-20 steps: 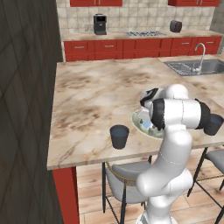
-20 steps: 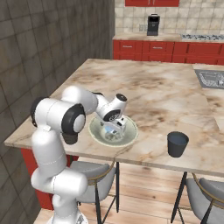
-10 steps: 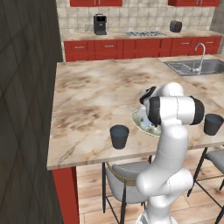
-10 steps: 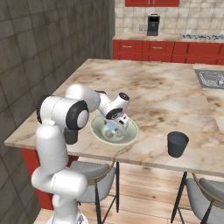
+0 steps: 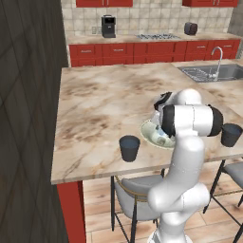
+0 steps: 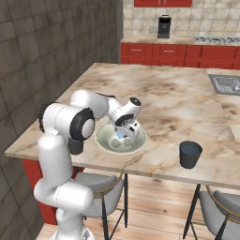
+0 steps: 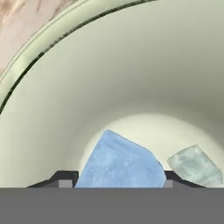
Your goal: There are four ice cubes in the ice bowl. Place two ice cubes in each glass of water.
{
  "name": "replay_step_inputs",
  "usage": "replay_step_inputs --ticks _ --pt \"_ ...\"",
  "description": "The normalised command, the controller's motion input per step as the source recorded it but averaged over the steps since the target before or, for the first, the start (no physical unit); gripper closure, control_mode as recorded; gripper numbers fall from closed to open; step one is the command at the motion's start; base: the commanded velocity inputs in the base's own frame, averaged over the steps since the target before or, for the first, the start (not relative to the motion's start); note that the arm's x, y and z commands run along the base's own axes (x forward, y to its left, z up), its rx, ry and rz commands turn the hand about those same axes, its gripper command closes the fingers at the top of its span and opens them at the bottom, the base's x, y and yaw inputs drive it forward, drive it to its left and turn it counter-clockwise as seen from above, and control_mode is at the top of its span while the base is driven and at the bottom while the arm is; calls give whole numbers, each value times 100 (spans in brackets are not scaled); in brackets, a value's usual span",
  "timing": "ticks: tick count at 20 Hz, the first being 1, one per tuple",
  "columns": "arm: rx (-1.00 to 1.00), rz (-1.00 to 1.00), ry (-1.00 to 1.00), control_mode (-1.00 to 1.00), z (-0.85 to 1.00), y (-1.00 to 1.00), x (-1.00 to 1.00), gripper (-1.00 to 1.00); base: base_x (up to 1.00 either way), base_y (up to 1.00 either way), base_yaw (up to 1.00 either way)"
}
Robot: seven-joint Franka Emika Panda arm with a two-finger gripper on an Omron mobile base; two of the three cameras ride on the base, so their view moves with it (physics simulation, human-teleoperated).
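On the marble island [image 5: 99, 109], we find the gripper [image 7: 119, 183] down in the ice bowl [image 6: 105, 140], fingers straddling the blue ice cube [image 7: 120, 162]; clamped on it. We judge both glasses unfilled.

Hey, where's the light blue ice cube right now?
In the hand view the light blue ice cube is held above the ice bowl floor, between the tool's tips, beside a greyish cube.

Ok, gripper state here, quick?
Gripper: closed, fingers on either side of the blue ice cube inside the bowl; holding it.
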Motion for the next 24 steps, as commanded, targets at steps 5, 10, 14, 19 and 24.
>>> replay_step_inputs --ticks 5,10,14,19,24 --pt "-5 -1 -18 -100 97 44 -54 100 0 0 0" --pt "-31 -17 -6 -100 72 -22 -95 100 0 0 0" --pt "-22 -29 0 -100 81 -79 -100 100 0 0 0" --pt "-9 -21 10 -100 84 -98 -70 100 0 0 0" --pt "0 -8 26 -100 14 -100 -9 100 0 0 0"
